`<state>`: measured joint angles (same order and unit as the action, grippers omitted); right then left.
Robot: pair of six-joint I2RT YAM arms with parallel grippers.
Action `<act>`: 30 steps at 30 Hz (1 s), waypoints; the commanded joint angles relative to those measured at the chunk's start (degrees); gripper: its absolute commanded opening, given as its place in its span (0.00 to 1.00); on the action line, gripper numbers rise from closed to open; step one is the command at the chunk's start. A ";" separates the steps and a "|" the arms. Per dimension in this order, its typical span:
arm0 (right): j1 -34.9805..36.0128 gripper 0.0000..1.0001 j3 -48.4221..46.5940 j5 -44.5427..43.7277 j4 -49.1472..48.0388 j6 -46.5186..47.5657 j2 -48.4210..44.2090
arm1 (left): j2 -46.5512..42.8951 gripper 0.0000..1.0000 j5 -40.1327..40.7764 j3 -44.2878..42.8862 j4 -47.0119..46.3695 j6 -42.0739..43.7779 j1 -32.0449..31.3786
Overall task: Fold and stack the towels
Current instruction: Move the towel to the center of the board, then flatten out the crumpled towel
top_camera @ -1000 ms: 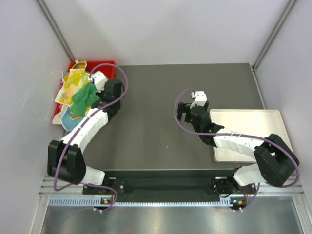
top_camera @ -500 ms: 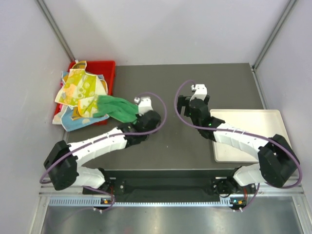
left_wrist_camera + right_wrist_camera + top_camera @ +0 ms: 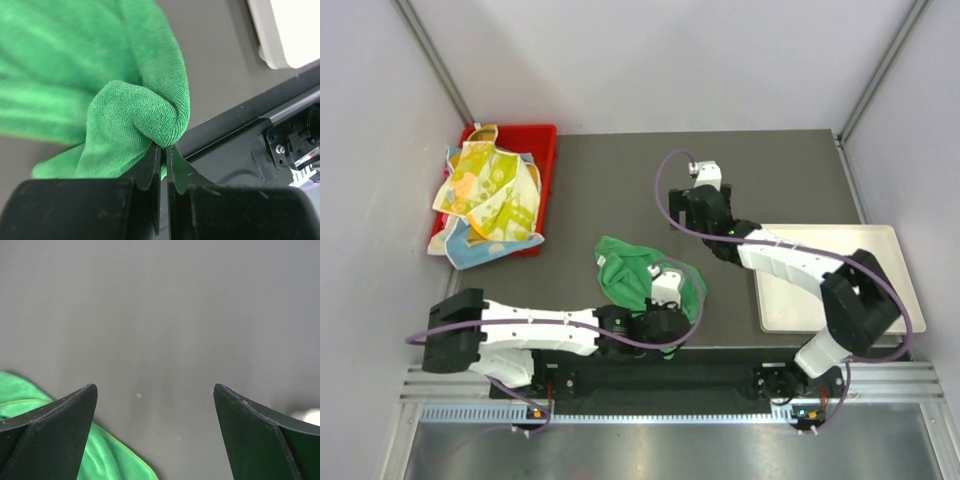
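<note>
My left gripper (image 3: 164, 146) is shut on a bunched fold of the plain green towel (image 3: 135, 110). In the top view this gripper (image 3: 665, 298) is near the table's front edge, and the green towel (image 3: 625, 268) lies crumpled on the table just beyond it. My right gripper (image 3: 684, 213) is open and empty, hovering over bare table behind and to the right of the green towel. A corner of the green towel (image 3: 112, 457) shows at the lower left of the right wrist view, by the open gripper (image 3: 155, 387). The yellow patterned towel (image 3: 485, 185) and the light blue towel (image 3: 470, 252) lie heaped in the bin.
The red bin (image 3: 538, 138) stands at the table's far left, with towels hanging over its rim. A white flat tray (image 3: 840, 285) lies at the right, partly under my right arm. The table's front edge and the black base rail (image 3: 240, 125) are just past the left gripper.
My left arm has pulled the green towel out of the bin and across to the table's front middle. My right gripper has moved back and a little left.
</note>
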<state>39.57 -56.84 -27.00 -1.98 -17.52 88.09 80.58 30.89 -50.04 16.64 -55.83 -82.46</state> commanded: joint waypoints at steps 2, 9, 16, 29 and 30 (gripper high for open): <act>-0.20 1.00 -8.19 11.49 1.62 5.65 5.94 | -11.11 0.12 6.88 2.05 7.68 -10.95 0.45; 0.68 0.96 -15.22 24.71 3.19 6.88 14.37 | -18.35 0.69 22.02 0.12 23.34 -17.64 8.14; 3.67 0.87 -20.24 25.60 6.02 7.33 20.01 | -17.65 0.61 7.95 3.46 13.77 -1.30 30.59; 6.48 0.70 -25.33 32.44 6.20 7.85 26.51 | -4.11 0.56 -4.34 3.72 3.32 8.99 44.22; 6.48 0.70 -26.12 33.85 6.20 7.76 27.39 | -4.11 0.56 -5.22 4.07 2.79 9.25 45.18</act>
<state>44.95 -79.26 2.61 5.74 -10.15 114.17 76.55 29.17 -46.83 24.99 -49.32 -39.42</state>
